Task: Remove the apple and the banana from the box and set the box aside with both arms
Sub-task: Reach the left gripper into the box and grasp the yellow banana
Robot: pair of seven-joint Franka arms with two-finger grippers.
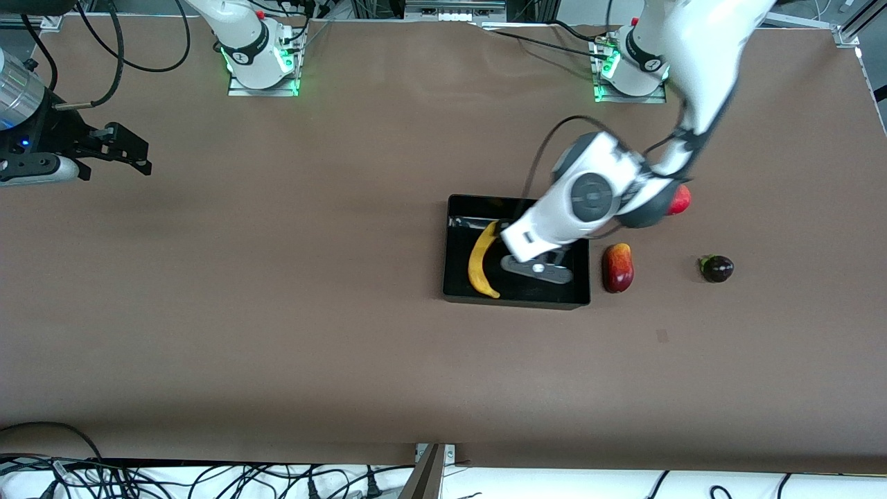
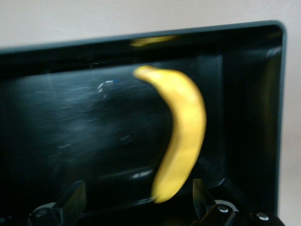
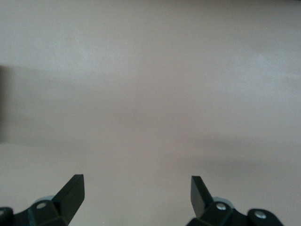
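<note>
The black box (image 1: 516, 301) stands mid-table, toward the left arm's end. The yellow banana (image 1: 479, 258) lies in it on its floor. My left gripper (image 2: 138, 197) hangs open low over the inside of the box (image 2: 70, 117). In the left wrist view one end of the banana (image 2: 183, 136) lies between the fingertips, close to one finger (image 2: 200, 195), and nothing grips it. The red apple (image 1: 680, 199) sits on the table beside the box, half hidden by the left arm. My right gripper (image 3: 136, 188) waits open and empty over bare table at the right arm's end (image 1: 132, 151).
A red-and-yellow mango (image 1: 617, 267) lies on the table right beside the box's end wall. A small dark purple fruit (image 1: 716, 268) sits farther toward the left arm's end. Cables hang along the table edge nearest the front camera.
</note>
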